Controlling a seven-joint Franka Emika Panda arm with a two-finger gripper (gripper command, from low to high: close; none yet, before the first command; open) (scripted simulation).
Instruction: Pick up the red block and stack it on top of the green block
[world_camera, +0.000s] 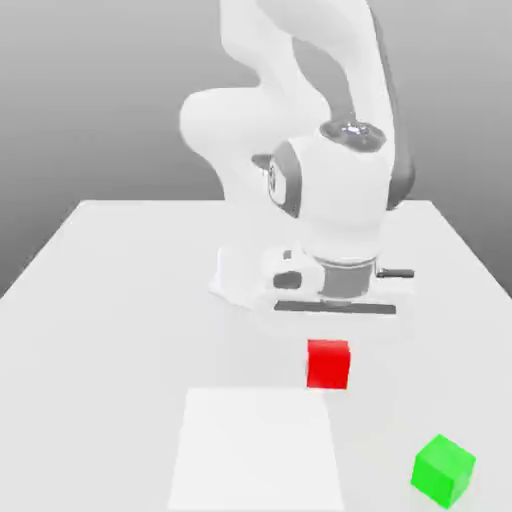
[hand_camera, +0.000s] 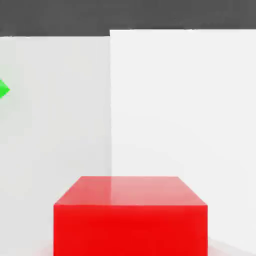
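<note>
The red block (world_camera: 328, 363) is held between my gripper's fingers, above the white table (world_camera: 110, 300). Up close in the hand view, the red block (hand_camera: 130, 215) shows its top and one side face. The green block (world_camera: 443, 468) sits near the table's front edge at the exterior view's right, well apart from the red block and turned at an angle. A corner of the green block (hand_camera: 3, 90) peeks in at the hand view's border.
A brighter white rectangular patch (world_camera: 258, 450) lies flat on the table in front of the red block, to the exterior view's left of the green block. The arm's base and links (world_camera: 300, 120) rise behind the gripper.
</note>
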